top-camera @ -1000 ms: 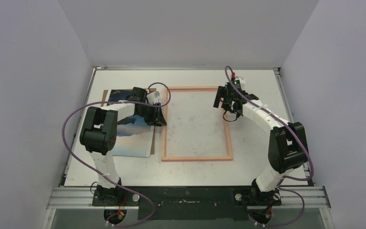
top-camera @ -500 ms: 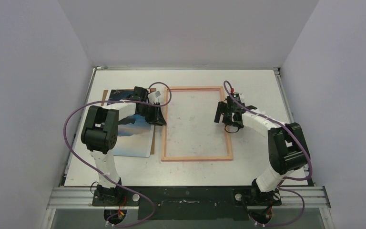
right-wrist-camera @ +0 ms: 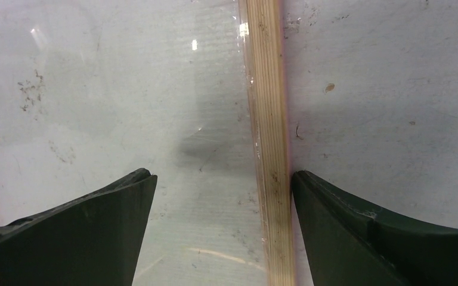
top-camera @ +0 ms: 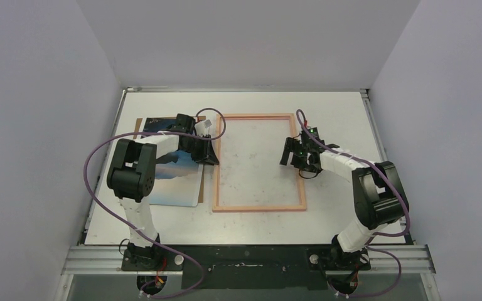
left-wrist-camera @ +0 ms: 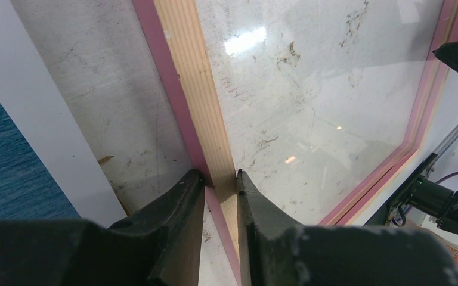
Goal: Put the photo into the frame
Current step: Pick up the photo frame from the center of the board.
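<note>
The frame point(top-camera: 258, 207) lies flat mid-table with its pale wood back up and a clear pane inside. My left gripper point(top-camera: 210, 155) is shut on its left rail point(left-wrist-camera: 194, 77), one finger on each side point(left-wrist-camera: 219, 177). The photo point(top-camera: 177, 170), blue with a pale end, lies left of the frame, partly under my left arm; its blue surface point(left-wrist-camera: 6, 161) and white border show in the left wrist view. My right gripper point(top-camera: 294, 155) stands open over the right rail point(right-wrist-camera: 266, 107). Its fingers straddle the rail point(right-wrist-camera: 223, 176), the outer finger point(right-wrist-camera: 334, 208) against the rail's outer edge.
A brown backing board point(top-camera: 138, 128) peeks out from under the photo's far left corner. The table's side walls run close to the left and right, and the metal mounting rail point(top-camera: 251, 257) crosses the near edge.
My left gripper has closed onto the frame's left rail. My right gripper has moved nearer along the right rail and come down over it.
</note>
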`<move>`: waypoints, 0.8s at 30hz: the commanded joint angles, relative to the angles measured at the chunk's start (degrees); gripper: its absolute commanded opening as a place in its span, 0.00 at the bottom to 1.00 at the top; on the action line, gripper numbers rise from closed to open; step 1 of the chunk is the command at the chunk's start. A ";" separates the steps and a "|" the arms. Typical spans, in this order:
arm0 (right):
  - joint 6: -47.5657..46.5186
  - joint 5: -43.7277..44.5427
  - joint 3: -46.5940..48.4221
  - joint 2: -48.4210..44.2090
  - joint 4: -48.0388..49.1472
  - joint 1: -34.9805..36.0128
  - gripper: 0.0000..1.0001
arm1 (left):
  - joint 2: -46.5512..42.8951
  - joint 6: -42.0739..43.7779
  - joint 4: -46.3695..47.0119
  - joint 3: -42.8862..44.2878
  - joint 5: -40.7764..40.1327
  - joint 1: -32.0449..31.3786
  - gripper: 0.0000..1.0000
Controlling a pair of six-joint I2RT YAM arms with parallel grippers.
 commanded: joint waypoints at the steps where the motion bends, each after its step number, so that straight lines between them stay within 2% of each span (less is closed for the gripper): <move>1: 3.30 -9.47 1.50 -3.19 4.58 0.22 0.86 | 2.58 1.41 2.13 -0.26 -2.12 -1.63 0.00; 7: 9.08 -18.28 3.66 -10.95 6.36 0.18 0.86 | 2.70 0.99 3.30 -0.80 -1.04 -2.76 0.00; 14: 19.04 -27.02 1.65 -18.34 14.46 0.20 0.87 | 2.89 0.63 4.28 -1.44 0.33 -2.94 0.00; 18: 26.52 -31.36 -1.37 -20.71 22.88 0.19 0.87 | 2.55 0.60 4.39 -1.54 0.80 -2.81 0.00; 24: 31.93 -33.52 -3.11 -22.19 29.70 0.25 0.87 | 2.16 0.49 4.48 -1.67 0.90 -2.73 0.00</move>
